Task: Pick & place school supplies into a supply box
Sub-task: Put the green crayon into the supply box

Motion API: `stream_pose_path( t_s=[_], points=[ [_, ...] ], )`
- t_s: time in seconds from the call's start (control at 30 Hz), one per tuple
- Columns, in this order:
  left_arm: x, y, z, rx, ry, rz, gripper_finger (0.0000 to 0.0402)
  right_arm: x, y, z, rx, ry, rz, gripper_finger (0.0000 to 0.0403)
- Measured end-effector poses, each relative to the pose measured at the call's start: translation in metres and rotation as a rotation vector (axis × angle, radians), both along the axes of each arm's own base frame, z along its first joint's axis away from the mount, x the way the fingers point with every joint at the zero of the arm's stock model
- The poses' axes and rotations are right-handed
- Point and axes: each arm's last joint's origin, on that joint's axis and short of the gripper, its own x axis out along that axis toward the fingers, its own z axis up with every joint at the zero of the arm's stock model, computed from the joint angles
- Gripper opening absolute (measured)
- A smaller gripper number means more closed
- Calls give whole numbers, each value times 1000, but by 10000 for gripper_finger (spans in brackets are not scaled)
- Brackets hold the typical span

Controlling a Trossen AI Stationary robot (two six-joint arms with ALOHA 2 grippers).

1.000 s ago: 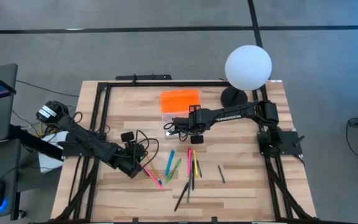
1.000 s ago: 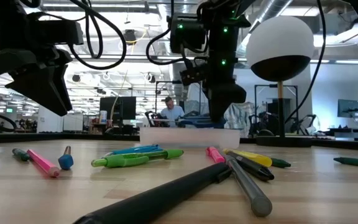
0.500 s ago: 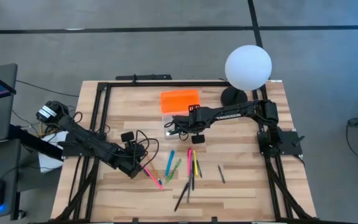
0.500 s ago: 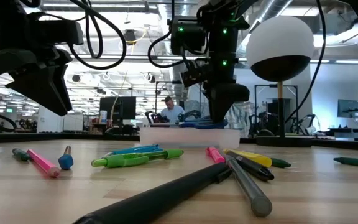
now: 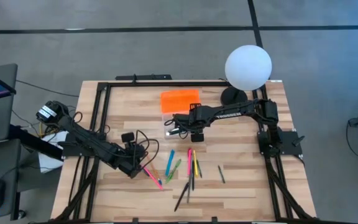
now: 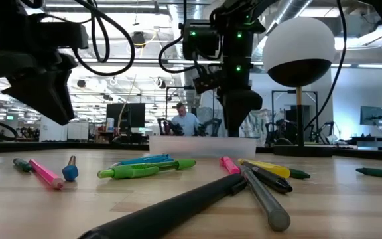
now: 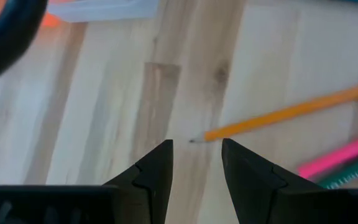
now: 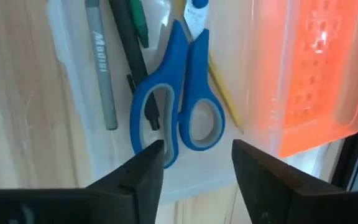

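I read three bits of lettering. Grey pen (image 8: 99, 68) lying in clear supply box (image 8: 67, 93) carries dark print along barrel, looks like "Muji" (letters sideways, not fully sure). Right arm's link (image 5: 232, 114) shows white "TROSSEN" lettering in high view, small, barely legible. Green crayon (image 6: 380, 172) at table edge starts "CR", rest cut off.

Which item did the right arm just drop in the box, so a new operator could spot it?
Start at the white globe lamp at the table's far right; beside it stands the supply box with its orange lid open. Under the open right gripper, the scissors lie in the clear tray among pens. They alone have blue loop handles; everything else is a thin stick.
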Motion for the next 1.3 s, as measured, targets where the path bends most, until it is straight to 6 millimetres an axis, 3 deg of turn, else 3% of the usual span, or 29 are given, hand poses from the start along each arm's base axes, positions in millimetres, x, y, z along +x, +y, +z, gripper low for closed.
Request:
stream_pose_path(
  t_s=[0.17,0.33,0.73,0.97,1.3],
  points=[
    [-1,-2,-1,-70,53,-36,133,-6,9,18,1,-44,-20,184],
    [-1,-7,-2,-187,96,-70,133,-14,31,49,10,-147,10,173],
    [4,-25,-4,-257,78,-255,133,-47,120,104,74,-359,174,154],
    [3,-21,-35,-248,191,-255,133,-73,179,114,29,-437,273,143],
    [5,-20,-40,-242,193,-268,133,-105,229,119,-23,-534,306,124]
  ],
)
